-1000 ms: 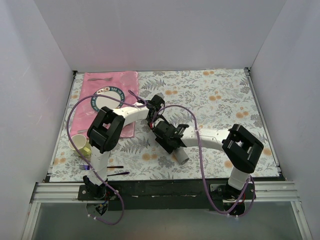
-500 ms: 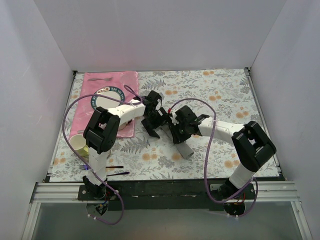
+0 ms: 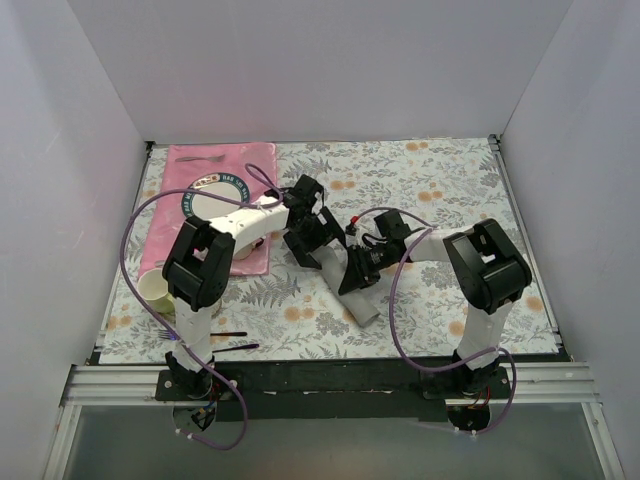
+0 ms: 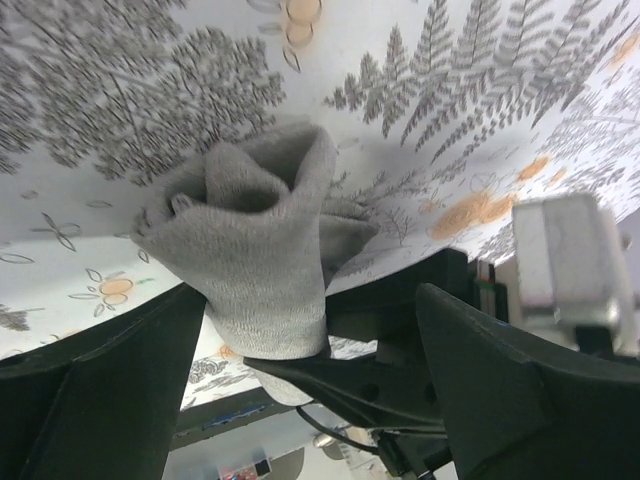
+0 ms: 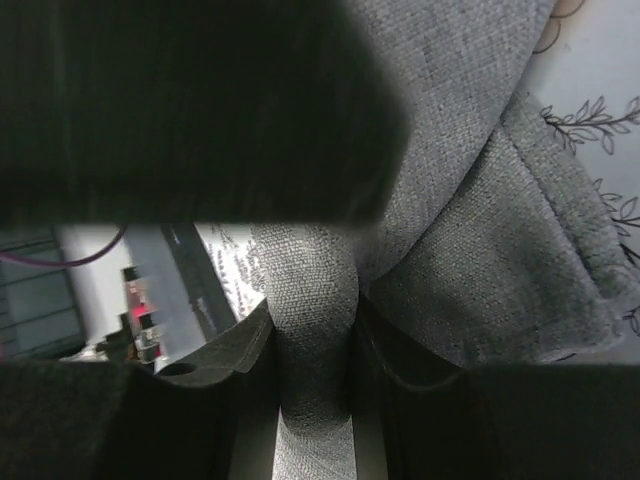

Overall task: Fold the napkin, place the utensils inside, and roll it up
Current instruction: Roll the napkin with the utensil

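The napkin (image 3: pixel 364 304) is a grey cloth rolled into a tube, lying slantwise on the patterned table near the middle. My left gripper (image 3: pixel 306 246) is at its upper end and stands open. In the left wrist view the roll's creased end (image 4: pixel 262 240) lies between the spread fingers (image 4: pixel 100 400), touching neither. My right gripper (image 3: pixel 358 272) is shut on the napkin's middle. In the right wrist view both fingers (image 5: pixel 228 372) press a narrow fold of the grey cloth (image 5: pixel 314 320). The utensils are in view near the front left edge.
A pink placemat (image 3: pixel 248 160) with a round plate (image 3: pixel 212 203) lies at the back left. A pale cup (image 3: pixel 158 288) sits at the left edge. A purple-handled fork (image 3: pixel 166 335) and a thin black utensil (image 3: pixel 240 347) lie near the front edge.
My left gripper has opened and let go of the roll's end. My right arm has folded in and its jaws have closed on the napkin's middle.
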